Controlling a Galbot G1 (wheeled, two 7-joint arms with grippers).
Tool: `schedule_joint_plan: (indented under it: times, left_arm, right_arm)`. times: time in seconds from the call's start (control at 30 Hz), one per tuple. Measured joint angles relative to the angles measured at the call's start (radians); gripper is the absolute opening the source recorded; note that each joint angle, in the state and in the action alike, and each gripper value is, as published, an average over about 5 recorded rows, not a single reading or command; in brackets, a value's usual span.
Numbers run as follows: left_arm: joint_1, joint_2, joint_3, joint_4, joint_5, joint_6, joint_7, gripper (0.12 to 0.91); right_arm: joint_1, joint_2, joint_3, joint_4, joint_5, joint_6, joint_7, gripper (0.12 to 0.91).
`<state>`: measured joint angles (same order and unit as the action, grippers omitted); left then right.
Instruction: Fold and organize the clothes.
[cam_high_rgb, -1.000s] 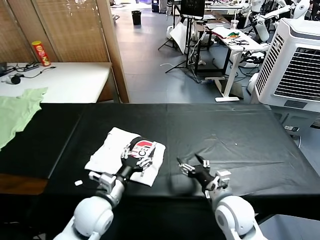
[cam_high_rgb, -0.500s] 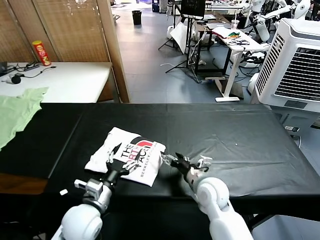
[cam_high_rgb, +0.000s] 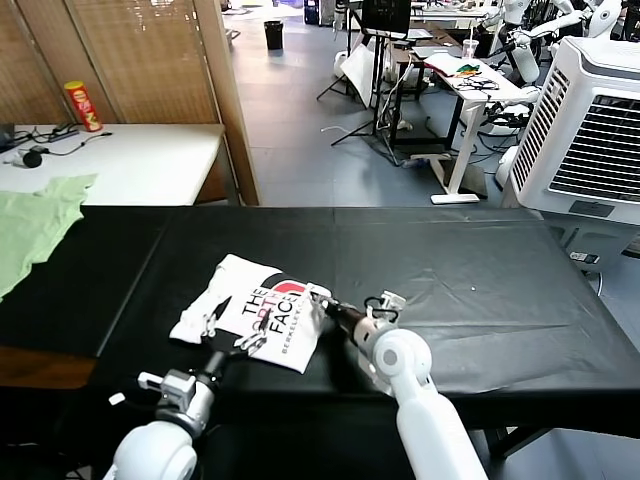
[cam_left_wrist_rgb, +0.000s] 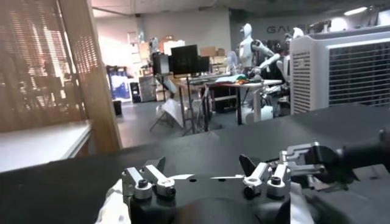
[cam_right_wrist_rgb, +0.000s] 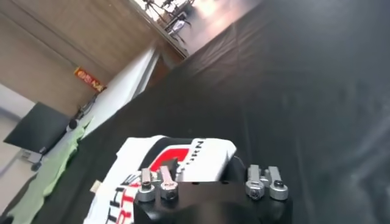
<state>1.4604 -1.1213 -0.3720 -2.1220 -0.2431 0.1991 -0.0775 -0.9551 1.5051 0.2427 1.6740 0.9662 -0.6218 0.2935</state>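
Black cloth, matte and faintly creased, covers the whole bench (cam_high_rgb: 480, 260), and near its front edge, left of centre, lies the white T-shirt (cam_high_rgb: 252, 311): soft cotton folded into a rough rectangle, black and red lettering facing up. Off to the far left a pale green garment (cam_high_rgb: 35, 225) drapes limp over the bench corner. Now the arms. The left tool (cam_high_rgb: 226, 321) sits at the shirt's near edge, fingers spread wide and released; a second ago it lay right on top of the print, so it has pulled back toward the robot. The right tool (cam_high_rgb: 316, 299) has swung in from the bare cloth and now noses at the shirt's right edge; it has not yet clenched on the fabric.
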Motion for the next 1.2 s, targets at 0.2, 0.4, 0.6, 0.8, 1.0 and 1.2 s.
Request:
schedule_joint_plan:
  times: [0.2,0.4,0.6,0.8,1.0,1.2]
  left_arm:
    - [0.009,-0.013,-0.005,0.001,0.002,-0.004,0.000,0.798]
    - [0.027,-0.026,-0.021,0.000,0.002,-0.013,0.000,0.798]
    - [0.039,-0.039,-0.034,0.003,0.000,-0.022,0.000,0.798]
    - [0.056,-0.045,-0.046,0.009,-0.016,-0.040,-0.005,0.798]
    - [0.062,-0.055,-0.034,0.031,-0.039,-0.091,-0.050,0.798]
    - [0.088,-0.050,-0.030,0.013,-0.085,-0.062,-0.109,0.798]
  right_arm:
    - [0.032,-0.008,0.005,-0.038,-0.052,0.008,-0.037,0.149]
    - [0.096,-0.047,-0.001,-0.104,-0.228,0.030,-0.154,0.122]
    - [0.192,-0.105,-0.018,-0.215,-0.449,0.075,-0.304,0.151]
    - [0.168,-0.178,-0.003,-0.165,-0.648,0.158,-0.413,0.426]
    - [-0.024,-0.277,0.051,0.064,-0.718,0.267,-0.376,0.728]
    - [-0.303,-0.300,0.129,0.289,-0.780,0.396,-0.282,0.796]
